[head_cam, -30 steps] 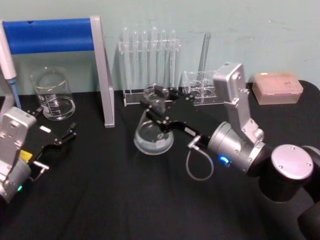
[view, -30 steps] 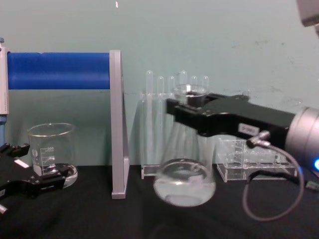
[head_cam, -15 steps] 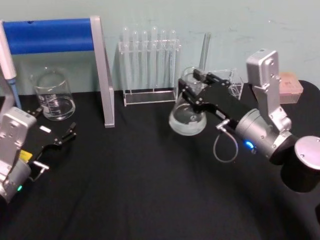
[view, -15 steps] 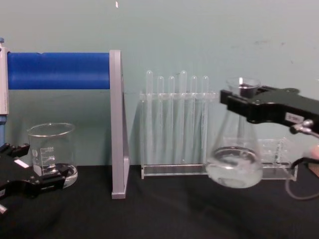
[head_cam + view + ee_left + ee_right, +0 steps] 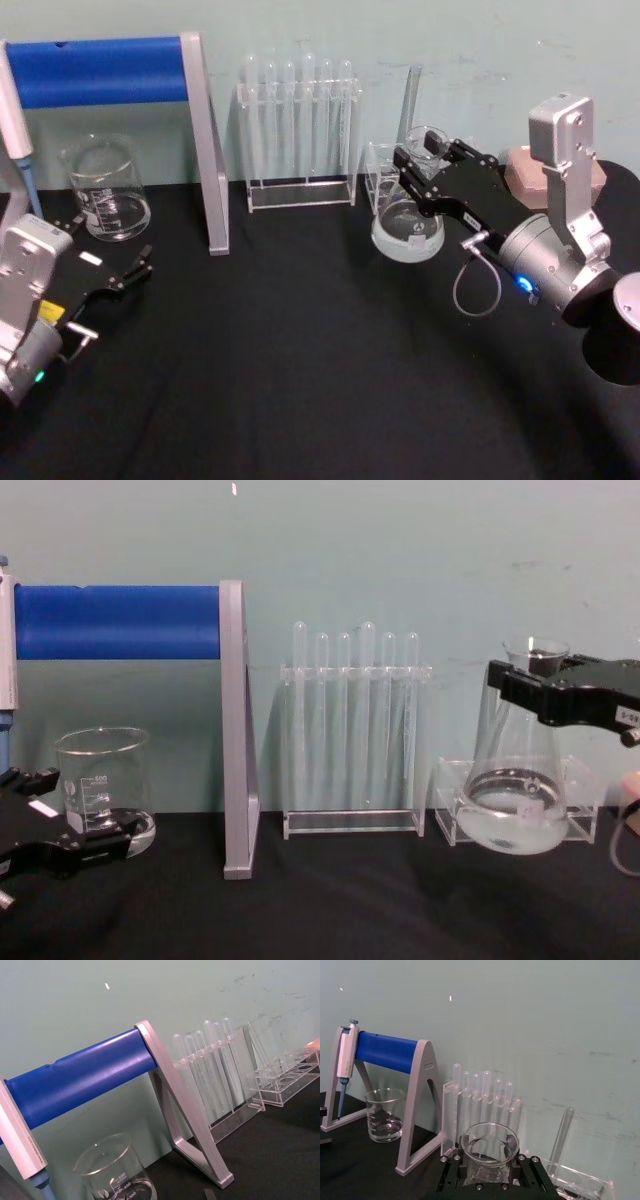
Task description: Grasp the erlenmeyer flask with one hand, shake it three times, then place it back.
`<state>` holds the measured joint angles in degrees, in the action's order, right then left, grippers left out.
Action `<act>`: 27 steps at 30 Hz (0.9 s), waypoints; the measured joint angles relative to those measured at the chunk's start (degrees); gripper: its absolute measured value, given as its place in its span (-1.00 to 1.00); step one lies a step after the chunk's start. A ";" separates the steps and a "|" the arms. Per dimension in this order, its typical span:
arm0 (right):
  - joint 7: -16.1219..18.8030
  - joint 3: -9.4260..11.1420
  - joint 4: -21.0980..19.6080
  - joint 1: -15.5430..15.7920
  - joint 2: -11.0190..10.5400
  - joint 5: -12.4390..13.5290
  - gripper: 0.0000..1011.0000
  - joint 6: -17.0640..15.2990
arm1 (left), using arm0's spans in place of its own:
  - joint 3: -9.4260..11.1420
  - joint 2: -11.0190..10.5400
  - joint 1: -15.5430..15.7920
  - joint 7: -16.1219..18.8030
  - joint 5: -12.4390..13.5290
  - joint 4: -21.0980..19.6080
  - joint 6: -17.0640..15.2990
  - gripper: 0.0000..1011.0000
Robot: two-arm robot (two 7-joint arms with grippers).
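Head view looks down, chest view level; both share the test-tube rack (image 5: pixel 298 130).

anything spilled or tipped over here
Nothing spilled or broken. The right gripper grips the flask by its neck, upright, liquid inside. Beaker and tube rack stand upright. The left gripper rests parked, open, at the left.
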<state>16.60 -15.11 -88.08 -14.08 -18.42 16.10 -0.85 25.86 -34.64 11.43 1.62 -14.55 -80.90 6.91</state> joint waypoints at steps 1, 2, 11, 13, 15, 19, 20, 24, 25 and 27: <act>0.09 0.00 -0.02 0.04 0.05 -0.01 -0.10 -0.02 | 0.00 0.00 0.00 0.00 0.00 0.00 0.00 0.98; 0.19 0.00 -0.07 0.08 0.11 -0.03 -0.10 -0.06 | 0.00 0.00 0.00 0.00 0.01 0.00 0.00 0.98; 1.89 -1.38 -1.02 0.52 0.88 0.01 -0.10 -0.34 | 0.00 0.00 0.00 0.00 0.00 0.00 0.00 0.98; 2.17 -1.70 -1.14 0.55 1.02 0.11 -0.10 -0.36 | 0.00 0.00 0.00 0.00 0.00 0.00 0.00 0.98; 2.67 -2.27 -1.37 0.60 1.18 0.29 -0.10 -0.41 | 0.00 0.00 0.00 0.00 0.00 0.00 0.00 0.98; 3.57 -3.34 -1.67 0.61 1.35 0.62 -0.10 -0.53 | 0.00 0.00 0.00 0.00 0.01 0.00 0.00 0.98; 3.87 -3.76 -1.79 0.61 1.38 0.75 -0.10 -0.55 | 0.00 0.00 0.00 0.00 0.00 0.00 0.00 0.98; 4.39 -4.56 -2.03 0.57 1.44 1.06 -0.10 -0.55 | 0.00 0.00 0.00 0.00 0.00 0.01 0.00 0.98; 4.45 -4.68 -2.07 0.56 1.44 1.11 -0.10 -0.55 | 0.00 0.00 0.00 0.00 0.00 0.00 0.00 0.98; 4.59 -5.03 -2.11 0.51 1.42 1.26 -0.10 -0.56 | 0.00 0.00 0.00 0.00 0.00 0.00 0.00 0.98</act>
<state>21.19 -20.14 -90.18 -13.57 -16.99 17.36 -1.41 25.86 -34.65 11.43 1.62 -14.55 -80.90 6.91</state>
